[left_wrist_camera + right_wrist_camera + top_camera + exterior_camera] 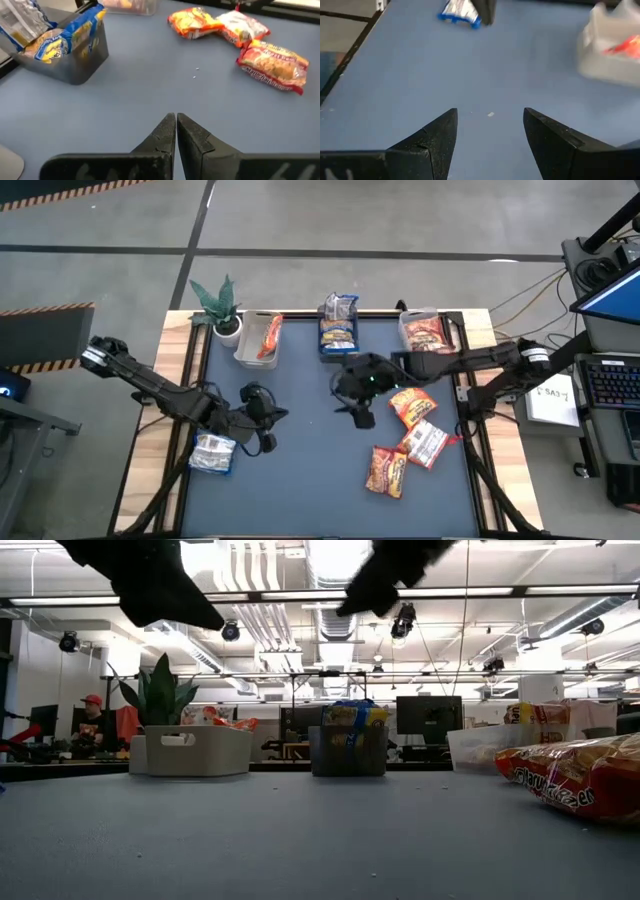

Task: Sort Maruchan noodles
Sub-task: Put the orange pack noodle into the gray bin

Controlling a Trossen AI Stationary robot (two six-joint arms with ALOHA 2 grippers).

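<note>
Noodles lie in several places: I count 3 loose packets (408, 438) on the mat's right side, touching or overlapping, and 1 silvery blue packet (212, 453) at the left edge. My left gripper (176, 131) hovers just right of that packet, fingers pressed together on nothing. My right gripper (490, 131) hangs over the mat's centre, fingers spread and empty. At the far edge, 3 bins (257, 340) each hold packets; a potted plant (222, 306) stands beside the leftmost.
</note>
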